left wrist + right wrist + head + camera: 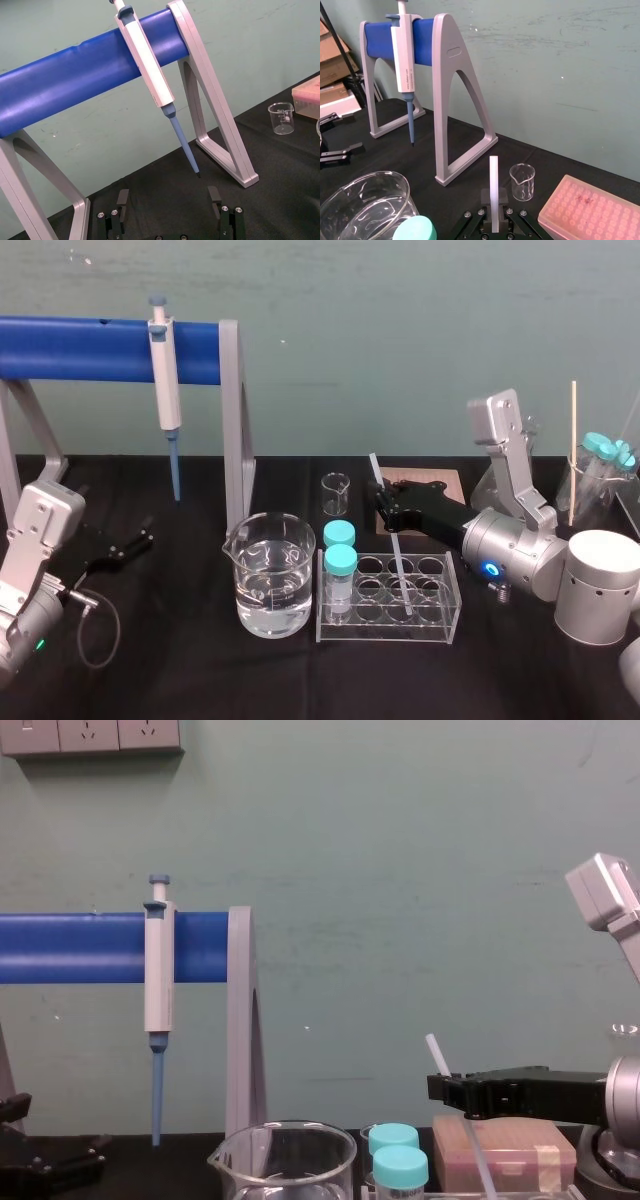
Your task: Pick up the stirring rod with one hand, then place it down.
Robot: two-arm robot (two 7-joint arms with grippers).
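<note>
The stirring rod [398, 560], thin and translucent white, leans steeply with its lower end in the clear tube rack [436, 620]. My right gripper [383, 498] reaches in from the right and is shut on the rod's upper part. In the right wrist view the rod [493, 175] stands upright, pinched between the two black fingers [485, 197]. From the chest the rod's top [436, 1054] pokes up above the right gripper [445, 1088]. My left gripper [167, 200] rests low at the table's left [135, 540], open and holding nothing.
A water-filled beaker [268, 575] stands left of the rack, and two teal-capped vials [340, 560] stand in the rack's left end. A small empty beaker [336, 493] and a pink tip box [592, 210] sit behind. The white-and-blue pipette [164, 380] hangs on the blue-barred stand [232, 420]. A flask with tubes [600, 460] is at far right.
</note>
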